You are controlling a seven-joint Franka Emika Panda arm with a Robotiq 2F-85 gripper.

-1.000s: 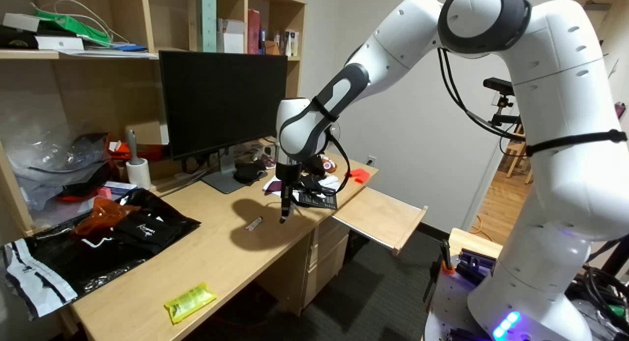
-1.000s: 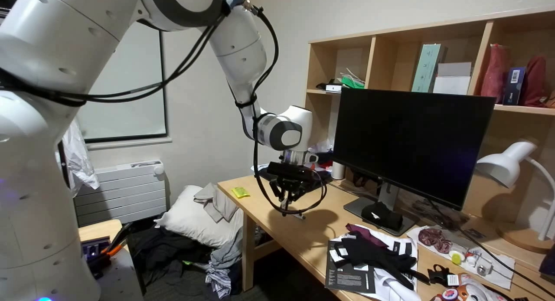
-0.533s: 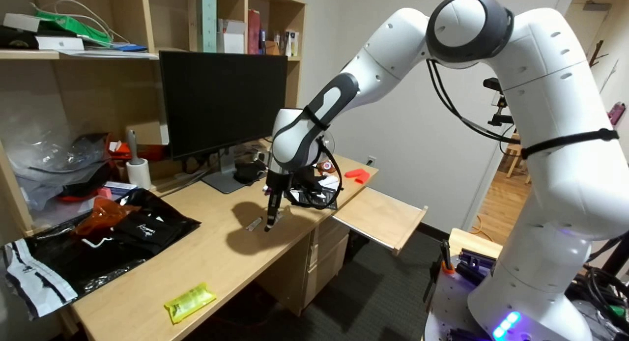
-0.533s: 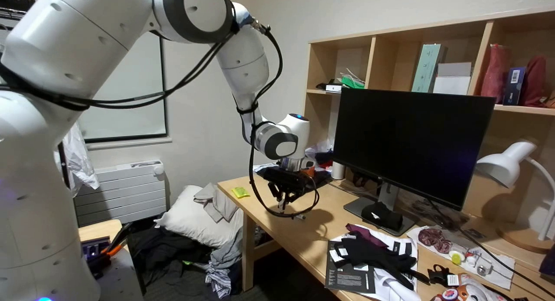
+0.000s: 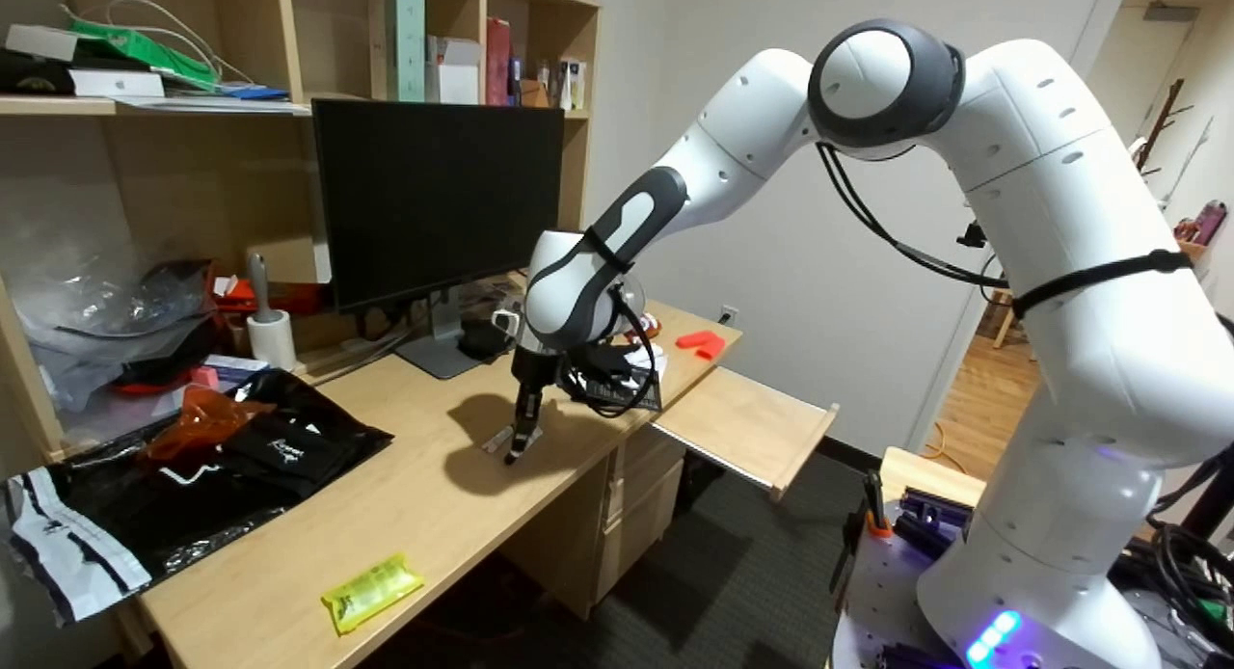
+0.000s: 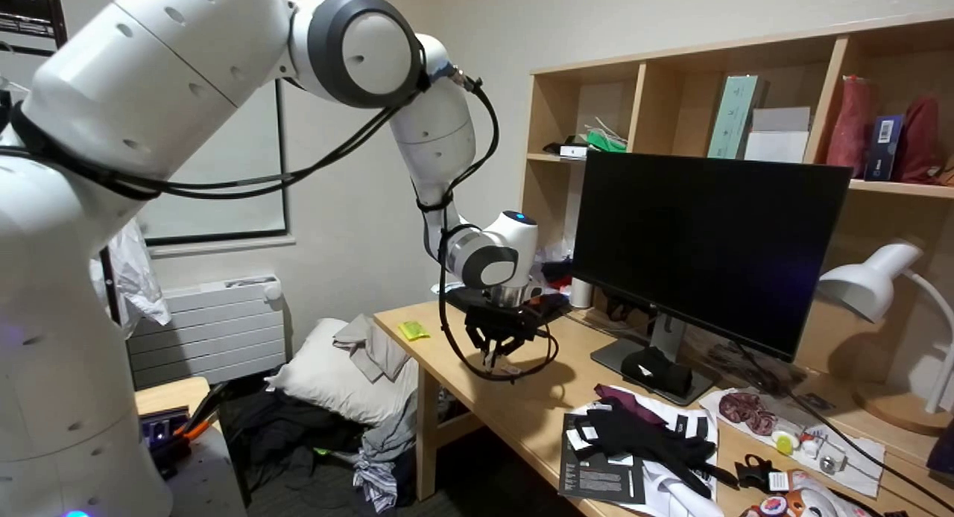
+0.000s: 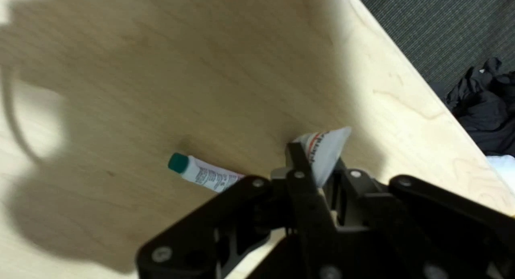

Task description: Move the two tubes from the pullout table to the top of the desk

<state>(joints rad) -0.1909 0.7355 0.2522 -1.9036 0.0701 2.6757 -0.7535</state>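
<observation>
My gripper [image 7: 318, 156] is shut on a white tube [image 7: 329, 152] with red and dark print; its flat end points up between the fingers, its lower part is hidden. A second white tube [image 7: 213, 176] with a green cap lies on the desk beside the gripper, partly behind a finger link; it also shows in an exterior view [image 5: 496, 440]. The gripper [image 5: 512, 454] is low over the desk [image 5: 405, 486]; I cannot tell whether the held tube touches the wood. The pullout table [image 5: 737, 423] sticks out at the desk's far end, with nothing seen on it.
A large black monitor [image 5: 439, 201] stands behind the gripper. A yellow packet [image 5: 373, 593] lies near the desk's front edge. A black plastic bag [image 5: 289, 457] lies at the desk's left end. Black gloves and papers [image 6: 641, 442] lie on the desk. Red pieces [image 5: 701, 343] lie near the pullout table.
My gripper has come down with the held tube and moved across the desk, close beside the lying tube. The lying tube has not visibly moved.
</observation>
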